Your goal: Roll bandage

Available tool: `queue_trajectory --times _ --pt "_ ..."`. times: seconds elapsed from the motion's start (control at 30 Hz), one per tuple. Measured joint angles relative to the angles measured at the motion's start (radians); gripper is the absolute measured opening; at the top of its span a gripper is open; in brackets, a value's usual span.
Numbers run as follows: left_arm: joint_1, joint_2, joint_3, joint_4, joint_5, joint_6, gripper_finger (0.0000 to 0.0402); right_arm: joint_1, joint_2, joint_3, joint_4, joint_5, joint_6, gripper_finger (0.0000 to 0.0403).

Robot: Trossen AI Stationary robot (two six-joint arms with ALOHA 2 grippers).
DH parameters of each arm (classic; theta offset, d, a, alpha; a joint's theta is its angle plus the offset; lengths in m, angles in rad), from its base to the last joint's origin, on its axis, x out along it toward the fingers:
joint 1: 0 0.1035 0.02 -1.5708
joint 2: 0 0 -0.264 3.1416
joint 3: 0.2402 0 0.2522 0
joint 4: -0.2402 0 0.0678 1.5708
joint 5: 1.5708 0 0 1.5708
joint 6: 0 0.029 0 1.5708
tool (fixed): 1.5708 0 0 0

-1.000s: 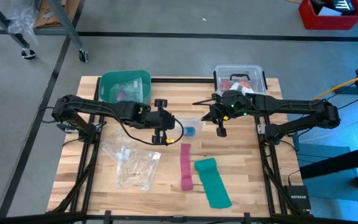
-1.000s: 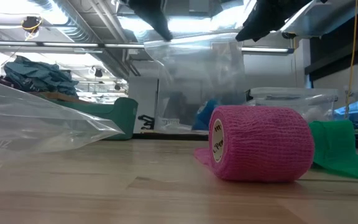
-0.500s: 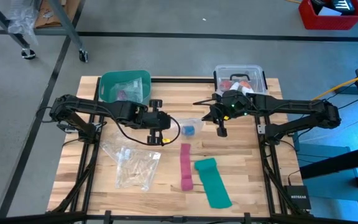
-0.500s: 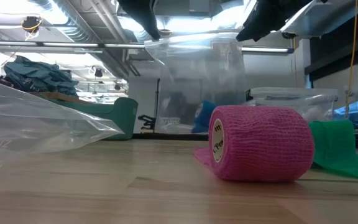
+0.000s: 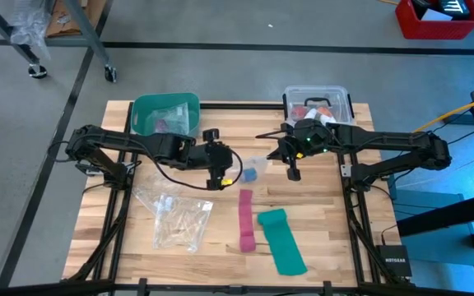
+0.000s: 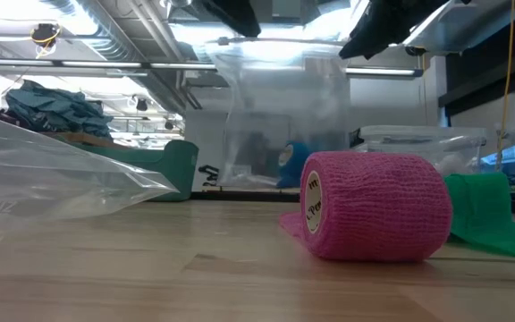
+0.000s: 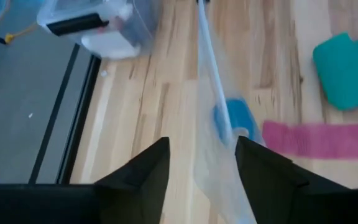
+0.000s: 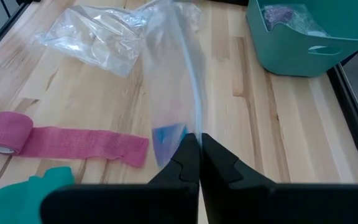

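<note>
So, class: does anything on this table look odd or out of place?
Yes: the bandage sits rolled inside a clear bag that the right gripper pinches upright above the table, beside the open left gripper.

A pale wooden slatted table (image 5: 138,247) carries several loose items. A teal plastic bin (image 5: 165,113) with clear packets inside sits at the far left, and a clear lidded plastic box (image 5: 318,102) holding red and white things sits at the far right. A crumpled clear plastic bag (image 5: 178,215) lies flat on the near left. A narrow pink fabric strip (image 5: 246,219), rolled up at its near end, lies just beside a wider teal-green fabric strip (image 5: 281,240). Another thin clear plastic bag (image 8: 176,81) hangs upright above the table's middle. A red crate (image 5: 439,18) stands on the grey floor beyond.
</note>
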Motion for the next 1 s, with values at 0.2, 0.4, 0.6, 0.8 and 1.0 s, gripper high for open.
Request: queue_trajectory --times 0.2,0.4,0.6,0.8,1.0 --pt "0.001 0.018 0.0 0.025 0.012 -0.007 0.0184 0.0 0.0 0.0 0.054 0.0 0.0 0.0001" --pt "-0.001 0.026 0.0 0.061 0.043 -0.008 0.0169 0.0 0.001 0.0 0.109 0.0 0.0 0.0001" --pt "-0.001 0.026 0.001 0.119 0.043 -0.004 0.0164 0.0 0.002 0.0 0.093 0.027 0.001 0.0001" --pt "0.0 0.026 0.001 0.192 -0.022 -0.016 0.0164 0.0 0.002 0.0 0.084 0.027 0.0 0.0001" --pt "-0.004 0.026 0.001 0.307 -0.047 -0.047 0.0164 0.0 0.002 0.0 0.085 0.028 0.0 0.0001"
